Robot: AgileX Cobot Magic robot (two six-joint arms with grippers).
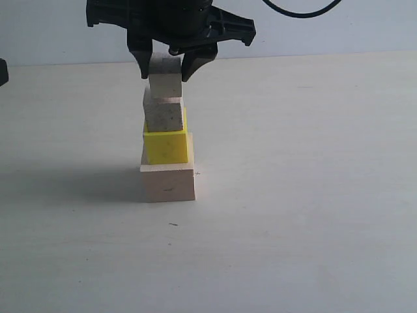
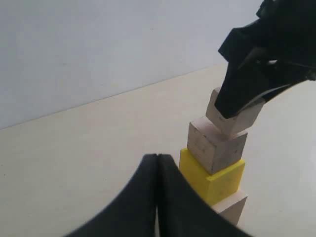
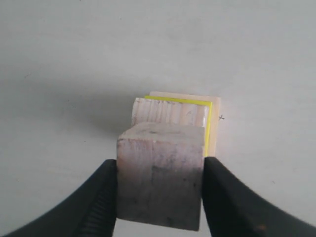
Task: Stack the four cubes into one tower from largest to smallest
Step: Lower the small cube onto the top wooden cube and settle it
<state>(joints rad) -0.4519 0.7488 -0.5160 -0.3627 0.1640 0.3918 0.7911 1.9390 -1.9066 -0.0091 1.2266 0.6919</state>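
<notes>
The tower stands mid-table: a large pale wooden cube [image 1: 168,182] at the base, a yellow cube [image 1: 166,147] on it, then a small wooden cube [image 1: 163,116]. On top sits the smallest cube [image 1: 165,78], greyish-marked and turned slightly against the one below. My right gripper [image 1: 166,75] reaches down from above, shut on this top cube [image 3: 160,177] with a finger against each side. Under it the small cube [image 3: 170,112] and a yellow edge [image 3: 208,128] show. My left gripper [image 2: 157,157] is shut and empty, beside the tower [image 2: 217,180] and apart from it.
The pale table [image 1: 306,195] spreads around the tower, with a light wall behind it. A dark part [image 1: 2,72] shows at the left edge of the exterior view. A black cable [image 1: 300,12] hangs above right.
</notes>
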